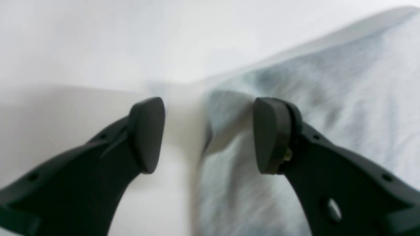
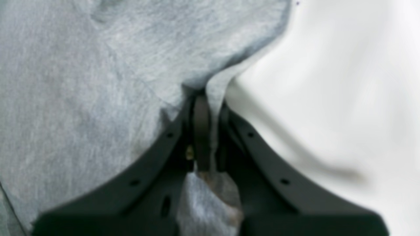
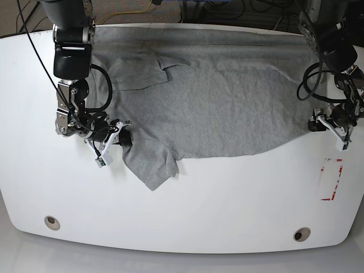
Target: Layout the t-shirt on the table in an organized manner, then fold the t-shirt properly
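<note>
Nearest the camera in the base view, table (image 3: 182, 227) edge is rounded, with one grommet (image 3: 52, 222) at its left and another grommet (image 3: 301, 234) at its right. Just beyond the right one, a red mark (image 3: 331, 179) sits on the white top.

Mid-table, the shirt (image 3: 216, 108) lies spread, grey side up, no lettering visible. One sleeve (image 3: 149, 162) hangs toward the near edge at the left, wrinkled. Shirt's near hem runs in a curve from that sleeve to the right side.

Right gripper (image 3: 124, 138) is at the sleeve's edge on the view's left, low over the table. Right wrist view: jaws pinched together on a fold of shirt (image 2: 98, 98), cloth bunched between the pads and trailing out behind them; bare table (image 2: 344, 98) lies to the right of it.

Left gripper (image 3: 329, 121) is at the shirt's edge on the view's right. Left wrist view: jaws spread wide, nothing gripped; left gripper (image 1: 209, 134) straddles the shirt (image 1: 328, 114) edge, one pad over bare table (image 1: 82, 49), the other over cloth. Whether the pads touch the cloth cannot be told; view is blurred.

Farther back, shirt reaches close to the table's far edge, a second sleeve (image 3: 139, 71) folded over at upper left. Both arms rise from the far corners, cables (image 3: 142, 11) behind.
</note>
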### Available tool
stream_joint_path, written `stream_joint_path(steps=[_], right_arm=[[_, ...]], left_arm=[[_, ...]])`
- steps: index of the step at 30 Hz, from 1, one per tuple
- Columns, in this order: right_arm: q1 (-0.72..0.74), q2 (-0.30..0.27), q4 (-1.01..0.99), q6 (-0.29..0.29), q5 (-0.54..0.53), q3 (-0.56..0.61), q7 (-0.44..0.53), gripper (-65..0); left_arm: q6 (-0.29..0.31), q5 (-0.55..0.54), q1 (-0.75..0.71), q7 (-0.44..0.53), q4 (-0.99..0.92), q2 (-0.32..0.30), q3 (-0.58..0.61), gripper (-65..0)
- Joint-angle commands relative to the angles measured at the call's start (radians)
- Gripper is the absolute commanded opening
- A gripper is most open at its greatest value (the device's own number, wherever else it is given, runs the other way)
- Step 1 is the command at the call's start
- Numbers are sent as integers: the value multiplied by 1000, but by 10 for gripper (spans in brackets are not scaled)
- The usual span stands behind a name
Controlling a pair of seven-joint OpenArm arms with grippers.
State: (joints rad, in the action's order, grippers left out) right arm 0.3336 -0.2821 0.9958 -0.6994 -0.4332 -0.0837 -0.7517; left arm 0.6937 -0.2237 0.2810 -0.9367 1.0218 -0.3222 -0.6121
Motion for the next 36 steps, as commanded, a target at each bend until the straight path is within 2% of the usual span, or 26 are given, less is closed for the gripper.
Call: stream_joint_path(steps=[1,4,9,12,14,21,33,36], right_arm=[[11,-10,10,1,12,0,-21,-645],[11,-10,10,1,12,0,-21,-645],[11,-10,15,1,12,-1,-21,-645],[9,-10,30,1,17,-1,-21,-645],[8,-10,44,1,17,0,-21,-645],[8,-10,51,1,17,2,-21,-647],[8,-13,51,1,17,2,-24,-648],[8,-13,51,1,14,0,-25,-648]], left_arm=[[4,2,8,-20,7,-1,2,-256],[4,2,8,-20,7,1,4,-296],[4,2,10,-20,7,2,4,-496],[4,2,10,-17,7,2,4,-585],[4,2,10,-15,7,2,4,-621],[4,0,10,-14,27,2,4,-622],[4,5,-38,-23,248,44,8,-624],[4,2,-58,-34,308,44,57,-624]])
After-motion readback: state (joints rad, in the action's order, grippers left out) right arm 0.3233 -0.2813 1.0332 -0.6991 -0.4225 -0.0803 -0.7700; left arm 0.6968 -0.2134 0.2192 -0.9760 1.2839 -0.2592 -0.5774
